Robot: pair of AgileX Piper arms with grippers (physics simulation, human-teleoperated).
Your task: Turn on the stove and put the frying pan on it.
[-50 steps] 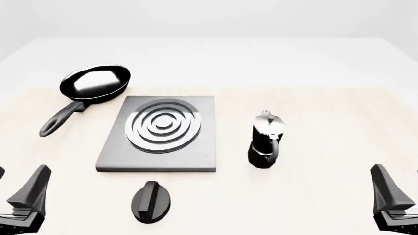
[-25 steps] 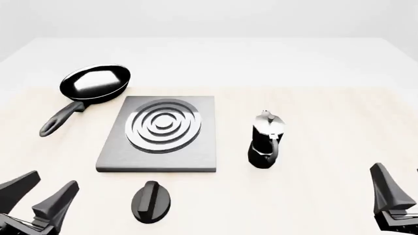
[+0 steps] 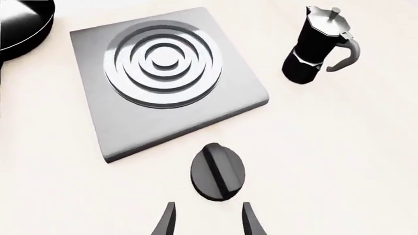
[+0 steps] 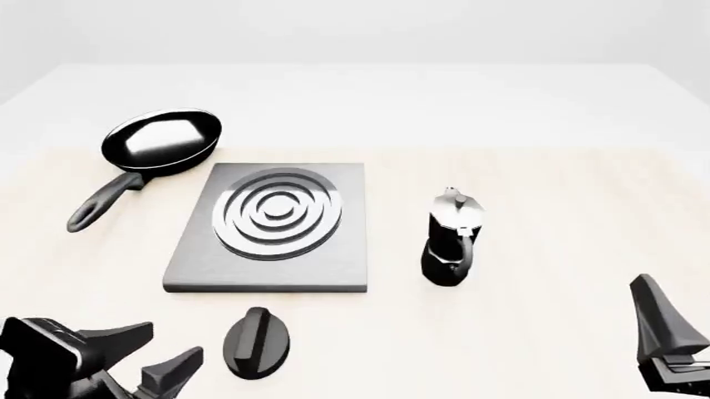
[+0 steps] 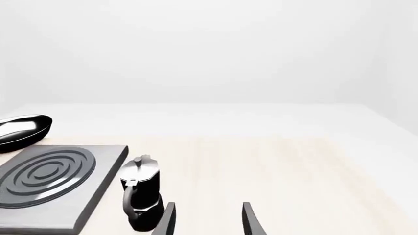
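The stove [image 4: 332,253] is a flat grey slab with silver and dark rings at mid-table, also in the left wrist view [image 3: 235,93] and right wrist view [image 5: 104,169]. Its separate black oval knob [image 4: 258,342] lies on the table in front of the slab. My left gripper [image 4: 165,347] is open, low at the near left, just left of the knob. In its wrist view the knob [image 3: 218,171] sits just beyond the open fingertips [image 3: 168,215]. The frying pan [image 4: 161,140] rests at the far left, handle pointing toward me. My right gripper [image 4: 666,320] is open and empty at the near right.
A small black moka pot [image 4: 453,241] with a silver lid stands upright to the right of the stove slab, also in the left wrist view [image 3: 320,46] and the right wrist view [image 5: 140,193]. The table's wooden surface gives way to white at the far end.
My left gripper has swung in from the near-left corner to the right and now points at the knob. The right gripper has barely moved. Pan, stove and moka pot stay put.
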